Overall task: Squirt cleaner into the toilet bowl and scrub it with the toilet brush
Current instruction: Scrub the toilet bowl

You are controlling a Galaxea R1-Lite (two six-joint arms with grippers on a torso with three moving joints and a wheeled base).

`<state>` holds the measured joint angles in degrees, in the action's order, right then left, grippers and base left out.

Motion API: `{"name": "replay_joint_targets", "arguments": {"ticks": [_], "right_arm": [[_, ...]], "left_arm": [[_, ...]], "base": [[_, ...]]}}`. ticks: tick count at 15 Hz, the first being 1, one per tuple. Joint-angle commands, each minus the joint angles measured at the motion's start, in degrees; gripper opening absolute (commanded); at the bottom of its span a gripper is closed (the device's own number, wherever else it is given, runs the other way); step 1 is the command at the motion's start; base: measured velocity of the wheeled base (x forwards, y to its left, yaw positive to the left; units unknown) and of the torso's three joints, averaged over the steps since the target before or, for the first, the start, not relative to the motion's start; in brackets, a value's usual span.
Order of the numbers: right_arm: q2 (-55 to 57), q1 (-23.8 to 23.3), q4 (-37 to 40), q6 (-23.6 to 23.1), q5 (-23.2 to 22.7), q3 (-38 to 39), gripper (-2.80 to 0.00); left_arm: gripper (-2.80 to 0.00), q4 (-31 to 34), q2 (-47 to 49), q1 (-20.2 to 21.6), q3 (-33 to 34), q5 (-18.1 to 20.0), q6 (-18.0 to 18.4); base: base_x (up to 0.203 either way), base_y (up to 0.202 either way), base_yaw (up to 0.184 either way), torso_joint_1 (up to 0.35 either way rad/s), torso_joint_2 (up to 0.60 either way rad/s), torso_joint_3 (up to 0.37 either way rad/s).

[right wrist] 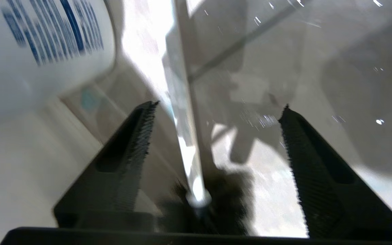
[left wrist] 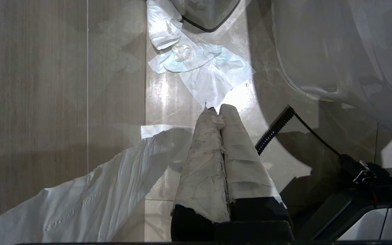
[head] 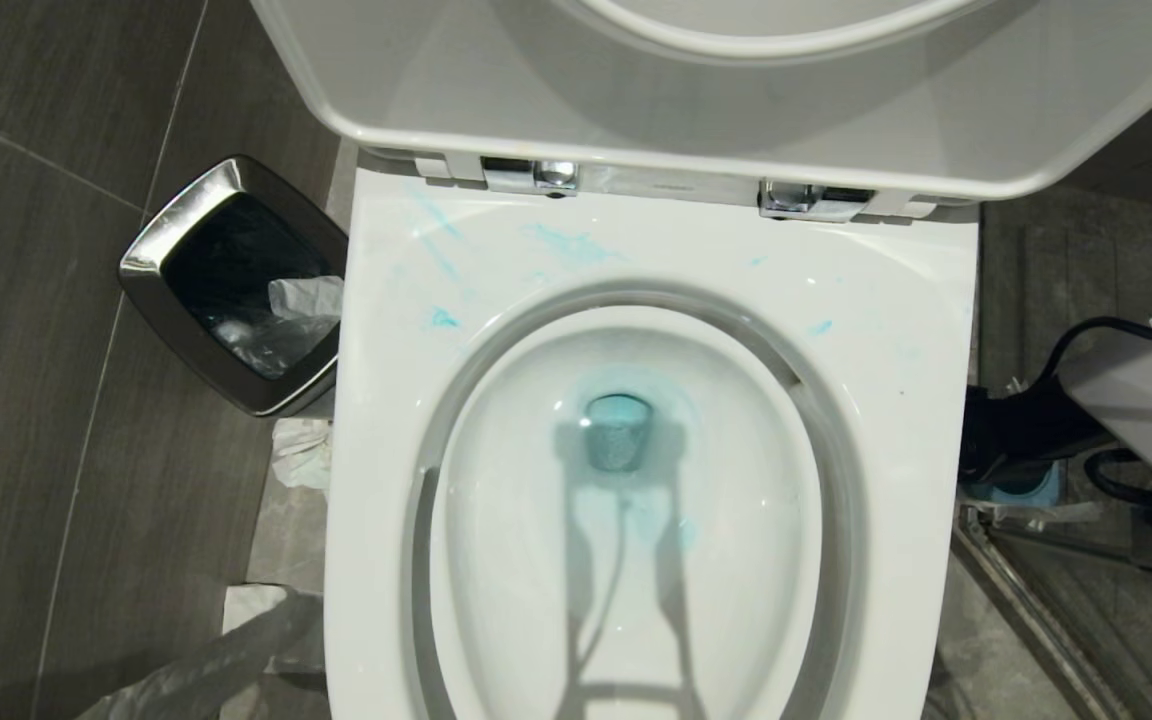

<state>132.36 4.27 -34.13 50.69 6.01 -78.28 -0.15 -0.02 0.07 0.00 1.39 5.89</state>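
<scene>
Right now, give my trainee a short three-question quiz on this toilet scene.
1. True or false: the toilet lid is raised.
2. Where does the blue cleaner show? A) rim and basin B) floor only C) inside the bin
3. Fill in: the right gripper fingers stand ____, the left gripper fingers shut.

Key: 1 true; 2 A; 3 open.

The glossy white ceramic toilet bowl is viewed from directly above, close. The tiled floor is faced downward from the left wrist. Glass is faced closely from the right wrist. Floor is shared.
</scene>
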Motion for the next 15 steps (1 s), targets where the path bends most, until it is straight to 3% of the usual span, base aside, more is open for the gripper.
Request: {"name": "replay_joint_targets", "arguments": {"ticks": [1,9,11,15], "right_arm": [[2.6,0.0,0.0,0.4,0.1,-3.2,0.00],[8.0,1.5,0.1,-4.1,0.6,-10.3,0.00],[9.7,2.1,0.4,-5.8,4.2,-12.1,0.00],[10.8,2.4,8.7,-7.0,9.3,-15.2,0.00]], "left_arm": [[-2.80,-0.1,0.0,0.0,0.4,0.0,0.0],[-2.80,0.0,0.0,0.0,0.4,0.1,0.3],[-2.80,-0.1,0.0,0.0,0.4,0.1,0.3],[-2.80,-0.1,0.0,0.0,0.4,0.1,0.3]], "base": [[0.000,0.000,0.000,0.000,0.00,0.000],[0.000,0.000,0.000,0.000,0.00,0.000],[0.000,0.000,0.000,0.000,0.00,0.000],[0.000,0.000,0.000,0.000,0.00,0.000]]}}
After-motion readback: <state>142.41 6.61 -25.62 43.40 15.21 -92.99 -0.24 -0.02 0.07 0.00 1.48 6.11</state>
